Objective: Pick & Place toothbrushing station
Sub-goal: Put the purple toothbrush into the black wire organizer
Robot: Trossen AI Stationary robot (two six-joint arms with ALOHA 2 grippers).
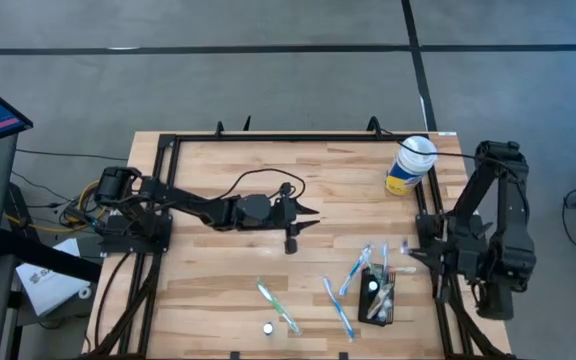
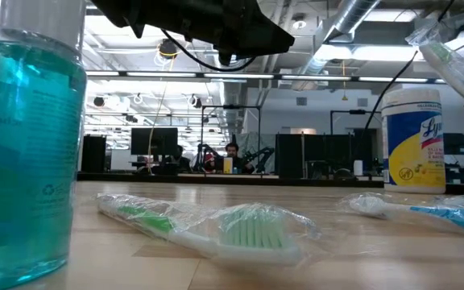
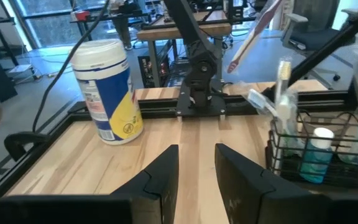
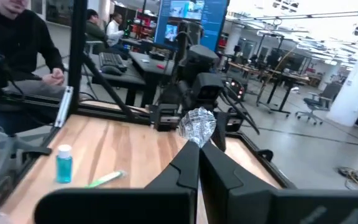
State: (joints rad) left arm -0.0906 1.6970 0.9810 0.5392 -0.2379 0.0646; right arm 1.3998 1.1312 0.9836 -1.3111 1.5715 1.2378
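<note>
Hovering mid-table in the high view, the left gripper [image 1: 306, 218] has fingers spread and empty, while the toothbrushing station [image 1: 378, 294] sits near the right front edge. Left wrist view: station [image 3: 319, 146] stands crammed with brushes, so a clumsy grab could tip it. Right wrist view: right gripper [image 4: 198, 163] pressed together, moving with a wrapped toothbrush

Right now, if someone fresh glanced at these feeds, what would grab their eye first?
Probably the left gripper, stretched out over the middle of the table with nothing between its parted fingers. Next, the black wire caddy near the front right, holding toothbrushes, with wrapped toothbrushes loose on the wood beside it. The wipes canister stands at the back right corner.
</note>
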